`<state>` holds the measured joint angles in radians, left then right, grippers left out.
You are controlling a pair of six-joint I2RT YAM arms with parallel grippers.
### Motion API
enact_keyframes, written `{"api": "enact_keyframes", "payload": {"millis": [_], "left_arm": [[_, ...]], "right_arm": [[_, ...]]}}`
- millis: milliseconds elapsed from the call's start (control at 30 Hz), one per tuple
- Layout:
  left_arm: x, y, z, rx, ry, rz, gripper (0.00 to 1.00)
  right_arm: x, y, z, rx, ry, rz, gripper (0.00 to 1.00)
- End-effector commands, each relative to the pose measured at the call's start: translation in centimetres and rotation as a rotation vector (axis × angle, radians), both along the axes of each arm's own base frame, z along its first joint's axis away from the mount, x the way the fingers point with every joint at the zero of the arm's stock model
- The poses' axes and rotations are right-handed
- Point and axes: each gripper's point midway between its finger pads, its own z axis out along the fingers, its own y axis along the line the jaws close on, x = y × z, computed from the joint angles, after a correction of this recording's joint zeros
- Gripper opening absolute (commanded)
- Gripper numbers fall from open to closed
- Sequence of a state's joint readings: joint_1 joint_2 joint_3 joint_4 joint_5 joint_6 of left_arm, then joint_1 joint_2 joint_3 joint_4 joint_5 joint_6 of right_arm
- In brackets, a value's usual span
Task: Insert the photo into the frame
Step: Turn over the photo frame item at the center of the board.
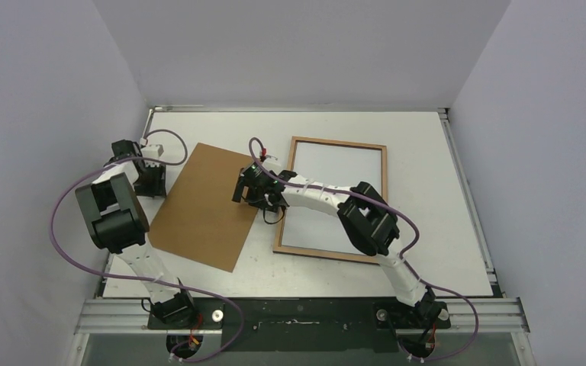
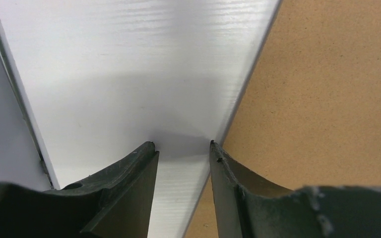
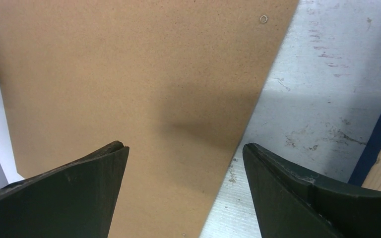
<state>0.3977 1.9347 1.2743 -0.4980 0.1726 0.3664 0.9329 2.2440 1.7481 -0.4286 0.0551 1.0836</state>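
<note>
The frame [image 1: 284,197] lies flat at the table's right middle, wood-brown side up. A plain white face [image 1: 336,194] fills its opening; I cannot tell whether it is the photo's white back or bare table. No beach print shows anywhere. My right gripper [image 1: 250,197] is open and empty [image 3: 184,146], its fingers straddling the right edge of the brown backing board [image 3: 129,74], just left of the frame, whose dark blue edge [image 3: 379,131] shows at far right. My left gripper [image 1: 156,183] is open and empty [image 2: 183,145] at the board's left edge [image 2: 327,99].
The backing board [image 1: 206,206] lies tilted at the table's left middle, between the two grippers. White walls close in the white table [image 1: 427,191] on three sides, and the left wall stands close behind my left arm. A metal rail runs along the near edge.
</note>
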Motion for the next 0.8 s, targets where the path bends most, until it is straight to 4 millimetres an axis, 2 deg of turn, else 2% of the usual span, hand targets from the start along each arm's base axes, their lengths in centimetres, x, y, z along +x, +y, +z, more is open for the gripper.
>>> {"api": "enact_keyframes", "payload": {"millis": [0, 100, 200, 300, 533, 767], "left_arm": [[-3.4, -3.7, -2.4, -0.126, 0.12, -0.025, 0.41], [-3.8, -4.6, -2.6, -0.149, 0.139, -0.038, 0.4], [-4.0, -5.2, -2.8, -0.154, 0.149, -0.049, 0.4], [-3.8, -5.4, -2.6, -0.152, 0.145, -0.049, 0.38], [-3.6, -7.6, -1.6, -0.165, 0.139, -0.089, 0.36], [-3.4, -9.2, -1.2, -0.167, 0.147, -0.122, 0.34]], "right_arm": [[0.6, 0.1, -0.5, 0.041, 0.021, -0.03, 0.9], [1.1, 0.6, 0.4, 0.084, 0.019, -0.043, 0.9], [1.4, 1.4, 2.1, 0.151, 0.007, -0.036, 0.9], [1.7, 2.2, 5.0, 0.228, -0.024, -0.022, 0.9], [2.2, 2.6, 10.7, 0.355, -0.083, -0.01, 0.9], [2.0, 2.5, 13.2, 0.405, -0.113, 0.004, 0.9]]}}
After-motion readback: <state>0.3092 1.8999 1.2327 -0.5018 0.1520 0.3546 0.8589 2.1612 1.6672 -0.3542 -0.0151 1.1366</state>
